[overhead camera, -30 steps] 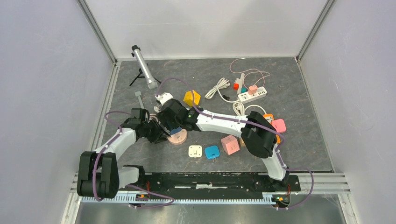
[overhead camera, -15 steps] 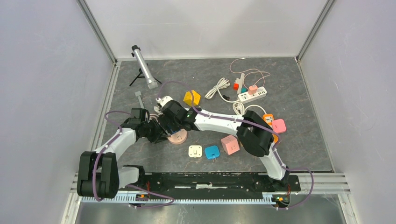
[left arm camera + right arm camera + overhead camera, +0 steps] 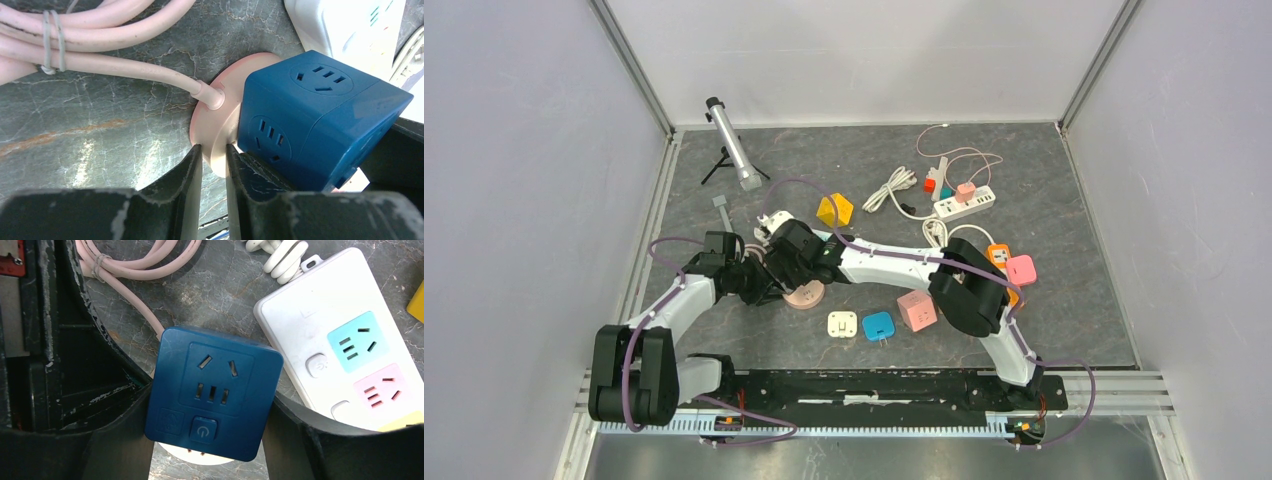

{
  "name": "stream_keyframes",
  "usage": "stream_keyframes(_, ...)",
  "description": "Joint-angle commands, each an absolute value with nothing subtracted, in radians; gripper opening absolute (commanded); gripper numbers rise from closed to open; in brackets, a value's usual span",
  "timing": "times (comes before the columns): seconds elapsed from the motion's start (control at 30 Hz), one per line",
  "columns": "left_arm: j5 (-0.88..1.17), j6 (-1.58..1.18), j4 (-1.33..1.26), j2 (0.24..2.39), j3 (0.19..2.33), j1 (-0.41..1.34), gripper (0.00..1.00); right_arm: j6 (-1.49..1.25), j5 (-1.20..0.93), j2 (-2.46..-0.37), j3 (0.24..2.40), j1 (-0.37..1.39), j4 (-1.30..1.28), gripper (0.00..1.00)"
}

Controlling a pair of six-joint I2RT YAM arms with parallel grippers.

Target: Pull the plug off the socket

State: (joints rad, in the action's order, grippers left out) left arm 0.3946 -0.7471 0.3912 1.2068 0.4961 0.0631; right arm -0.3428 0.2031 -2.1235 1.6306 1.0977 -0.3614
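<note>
Small plugs: a white one, a light blue one and a pink block lie low in the middle of the top view.
Left claw: its two fingers pinch the rim of the socket, one on each side.
Socket: pink and round, flat on the tabletop, left of the middle of the top view. A pink cord comes out of its side.
Plug: a dark blue cube, sitting on top of the socket.
Right claw: its fingers press on the plug's left and right sides.
White strip: just beside the plug, at the upper right of the right wrist view.
Yellow block: just past the claws.
Far strip: at the upper right, with small plugs on it.
Tube: silver, on a little stand, at the upper left.
</note>
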Motion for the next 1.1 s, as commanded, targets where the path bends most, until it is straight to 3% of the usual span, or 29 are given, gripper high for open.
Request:
stream_keyframes(0.0,0.249,-0.733,0.463,1.222,0.468,0.06,0.24,-0.33,0.208,-2.064,1.712,1.091,-0.362,0.0)
stream_keyframes(0.23,0.25,-0.729,0.466,1.246,0.469,0.06,0.15,-0.347,0.059,-1.979,1.595,1.083,-0.16,0.0)
stream_keyframes(0.6,0.239,-0.72,0.483,1.26,0.478,0.06,0.11,-0.136,0.272,-1.963,1.491,1.115,-0.146,0.0)
stream_keyframes(0.83,0.229,-0.718,0.491,1.261,0.481,0.06,0.09,-0.225,0.03,-1.967,1.505,1.057,-0.133,0.0)
stream_keyframes(1.07,0.221,-0.718,0.495,1.258,0.483,0.06,0.08,-0.081,0.162,-2.021,1.554,1.122,-0.217,0.0)
